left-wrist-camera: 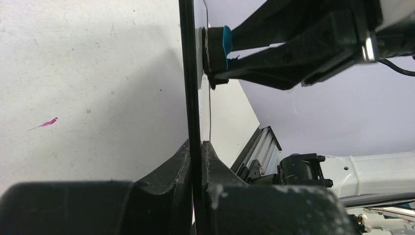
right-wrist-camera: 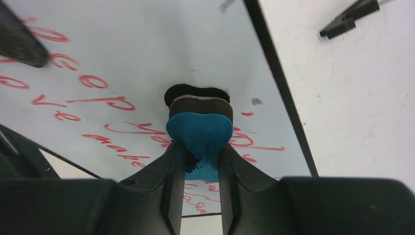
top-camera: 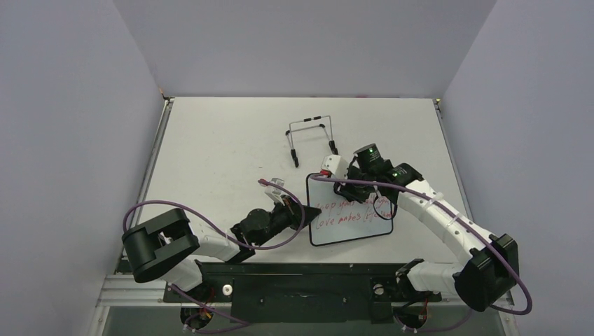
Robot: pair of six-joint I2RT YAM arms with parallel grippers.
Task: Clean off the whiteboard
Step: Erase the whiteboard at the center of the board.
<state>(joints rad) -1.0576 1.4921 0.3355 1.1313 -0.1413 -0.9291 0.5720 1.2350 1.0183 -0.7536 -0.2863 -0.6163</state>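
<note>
The whiteboard (top-camera: 350, 227) lies near the table's front, a white board in a thin black frame with red handwriting across it. My left gripper (top-camera: 310, 210) is shut on its left edge; in the left wrist view the frame (left-wrist-camera: 188, 73) runs edge-on between the jaws of that gripper (left-wrist-camera: 197, 147). My right gripper (right-wrist-camera: 200, 152) is shut on a small blue eraser (right-wrist-camera: 199, 129), whose dark felt pad presses on the whiteboard (right-wrist-camera: 122, 58) among the red lines. From above, the right gripper (top-camera: 365, 192) stands over the board's upper right part. The eraser (left-wrist-camera: 227, 41) also shows in the left wrist view.
A black wire stand (top-camera: 312, 136) sits on the table (top-camera: 224, 140) behind the board. My left arm's wrist camera is left of the board. Grey walls enclose the table on three sides. A red mark (left-wrist-camera: 46, 123) stains the tabletop.
</note>
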